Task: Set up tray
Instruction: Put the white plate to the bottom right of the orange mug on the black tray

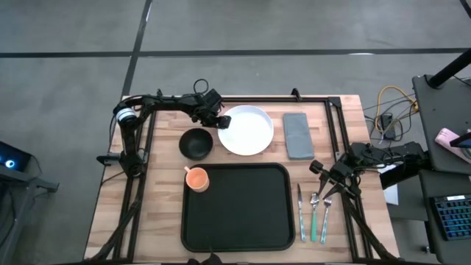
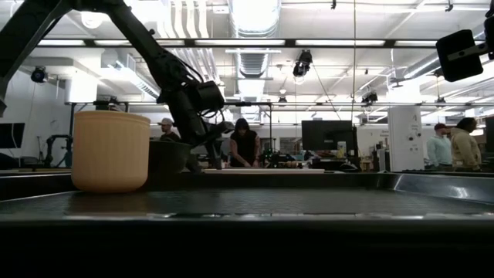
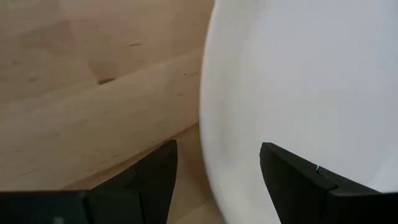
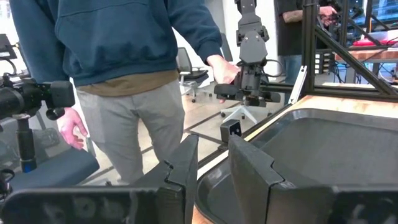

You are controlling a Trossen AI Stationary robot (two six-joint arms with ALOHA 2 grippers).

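The black tray (image 1: 243, 213) lies at the table's near middle. An orange cup (image 1: 196, 179) stands upright at its far left corner. Beyond it sit a black bowl (image 1: 196, 143) and a white plate (image 1: 246, 130), both flat on the wood. My left gripper (image 1: 221, 121) is open at the plate's left rim. In the left wrist view one finger (image 3: 292, 180) is over the plate (image 3: 311, 74) and the other (image 3: 155, 177) is over bare wood, with the rim between them. My right gripper (image 1: 324, 180) waits at the table's right edge, its fingers a little apart and holding nothing.
A folded grey napkin (image 1: 298, 135) lies right of the plate. A fork, a spoon and a knife (image 1: 313, 213) lie side by side right of the tray. A person (image 4: 124, 74) stands close beyond the table's edge in the right wrist view. The low view shows the cup (image 2: 110, 150) nearest.
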